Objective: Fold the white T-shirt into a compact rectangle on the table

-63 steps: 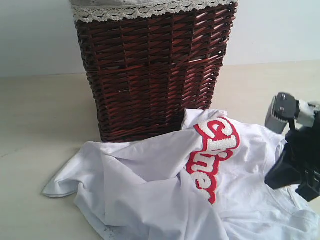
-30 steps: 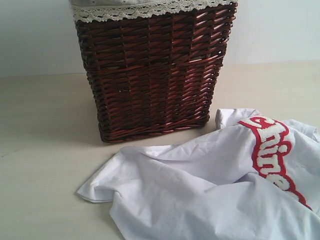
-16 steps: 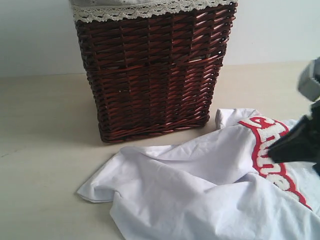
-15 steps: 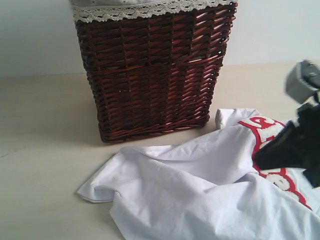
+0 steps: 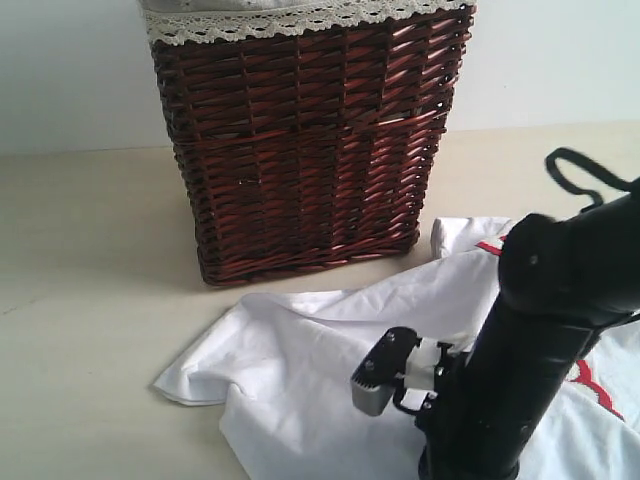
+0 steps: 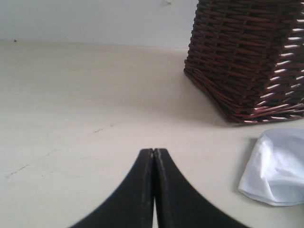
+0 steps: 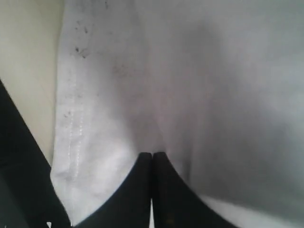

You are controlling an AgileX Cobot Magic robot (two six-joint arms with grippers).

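Observation:
The white T-shirt (image 5: pixel 300 350) lies crumpled on the table (image 5: pixel 90 250) in front of the basket. My right arm covers most of its red-edged lettering (image 5: pixel 590 378). In the right wrist view my right gripper (image 7: pixel 152 154) is shut, its tips right at the white cloth near a stitched hem (image 7: pixel 71 128). A crease runs up to the tips, but no cloth shows between the fingers. My left gripper (image 6: pixel 153 150) is shut and empty over bare table (image 6: pixel 71 95), apart from a shirt corner (image 6: pixel 278 166). The neck tag is hidden.
A tall brown wicker basket (image 5: pixel 310 140) with a lace-trimmed liner (image 5: pixel 300 20) stands behind the shirt; its base (image 6: pixel 251 57) also shows in the left wrist view. Bare tabletop spreads left of the shirt. A pale wall runs behind.
The shirt slid to the right about a second ago and now lies still. My right arm has swung in from the right and down over the shirt's front middle, hiding the lettering.

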